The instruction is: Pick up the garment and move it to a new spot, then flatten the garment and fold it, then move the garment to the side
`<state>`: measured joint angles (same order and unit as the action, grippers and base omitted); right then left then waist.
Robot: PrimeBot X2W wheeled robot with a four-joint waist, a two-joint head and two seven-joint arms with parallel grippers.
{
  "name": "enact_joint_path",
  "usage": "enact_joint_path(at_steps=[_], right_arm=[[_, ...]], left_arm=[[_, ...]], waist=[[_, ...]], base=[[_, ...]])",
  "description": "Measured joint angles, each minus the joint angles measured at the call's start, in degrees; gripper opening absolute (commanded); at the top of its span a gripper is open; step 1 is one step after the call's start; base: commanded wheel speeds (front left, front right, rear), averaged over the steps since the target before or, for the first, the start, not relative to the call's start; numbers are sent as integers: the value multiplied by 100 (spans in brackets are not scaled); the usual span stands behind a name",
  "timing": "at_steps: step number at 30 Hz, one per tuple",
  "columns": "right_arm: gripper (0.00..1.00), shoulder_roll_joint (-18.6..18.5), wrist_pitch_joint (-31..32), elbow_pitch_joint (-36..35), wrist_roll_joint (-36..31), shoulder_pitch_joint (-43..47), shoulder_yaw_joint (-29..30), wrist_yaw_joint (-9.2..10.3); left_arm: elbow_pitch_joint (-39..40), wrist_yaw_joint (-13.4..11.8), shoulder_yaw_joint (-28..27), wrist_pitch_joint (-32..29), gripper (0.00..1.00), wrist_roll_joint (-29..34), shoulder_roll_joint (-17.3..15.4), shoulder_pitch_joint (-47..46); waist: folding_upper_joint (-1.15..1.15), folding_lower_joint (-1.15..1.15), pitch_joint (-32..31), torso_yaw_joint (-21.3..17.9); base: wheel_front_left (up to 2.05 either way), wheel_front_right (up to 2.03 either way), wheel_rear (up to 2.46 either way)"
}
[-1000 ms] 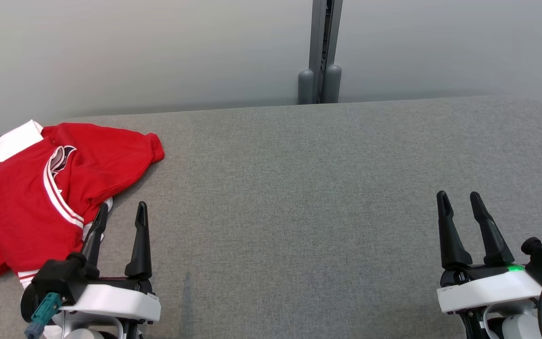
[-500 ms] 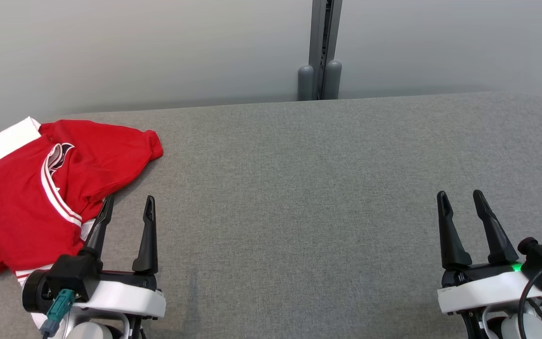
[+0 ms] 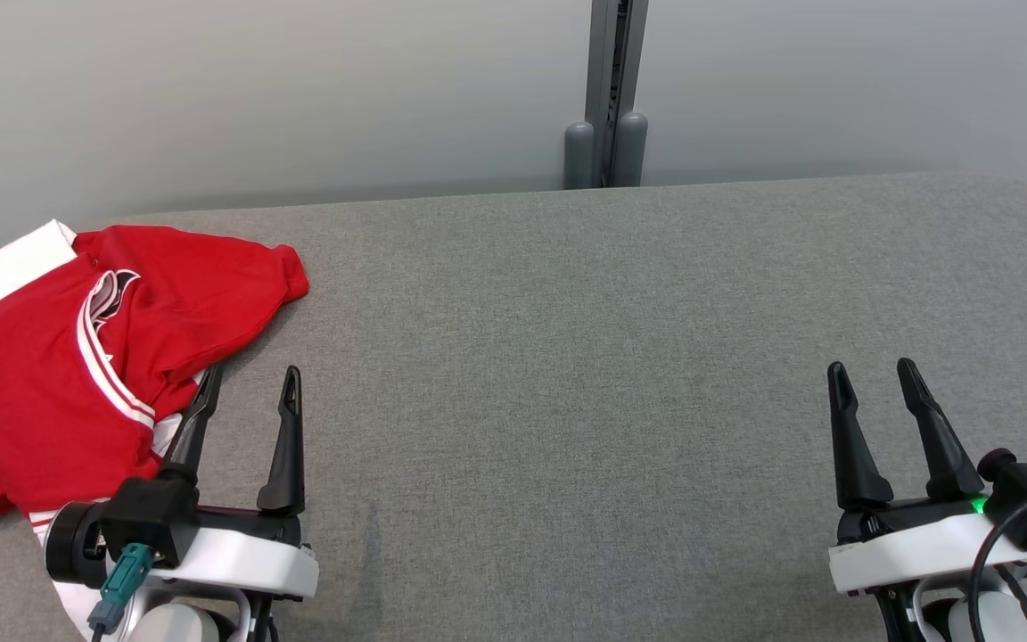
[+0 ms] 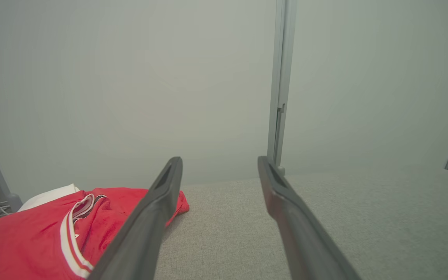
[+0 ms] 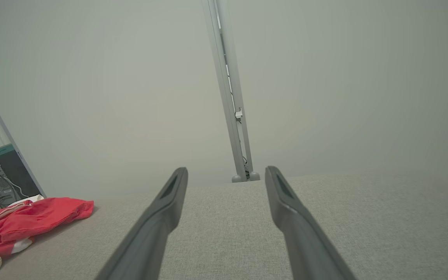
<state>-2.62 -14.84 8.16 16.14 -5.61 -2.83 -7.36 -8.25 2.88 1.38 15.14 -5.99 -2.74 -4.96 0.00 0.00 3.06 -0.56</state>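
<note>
Grey woven tabletop [image 3: 585, 374] fills the lower two thirds of the head view. Pale wall panels [image 3: 255, 89] stand behind, with a grey upright post [image 3: 607, 80] at top centre.

Crumpled at the far left of the frame: red jersey [image 3: 41, 383], white trim, running off the left edge, not flattened.

At lower left, left gripper [image 3: 252, 372]: fingers spread wide, nothing between them. Its left fingertip sits right at the jersey's near hem; touching or merely overlapping in view, cannot tell.

At lower right, right gripper [image 3: 871, 366]: fingers likewise wide, empty, well apart from the cloth.

Step in hand, by my reading: the first pick-up, not yet made.

Next move likely calls for the left gripper to shift leftward over a raised fold, come down onto the cloth, and pinch enough layers to carry the jersey toward the open middle of the tabletop.
</note>
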Motion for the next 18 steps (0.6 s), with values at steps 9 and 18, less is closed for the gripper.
enact_joint_path(at_steps=[9, 18], right_arm=[[100, 0, 0, 34, 1, -12, -16, 0], [100, -1, 0, 67, 3, -36, -25, -7]], left_arm=[[-57, 0, -2, 0, 100, -15, -1, 0], [-109, 7, -12, 0, 100, -16, -1, -11]], waist=[[0, 0, 7, 0], [0, 0, 10, -5]], base=[[0, 0, 0], [0, 0, 0]])
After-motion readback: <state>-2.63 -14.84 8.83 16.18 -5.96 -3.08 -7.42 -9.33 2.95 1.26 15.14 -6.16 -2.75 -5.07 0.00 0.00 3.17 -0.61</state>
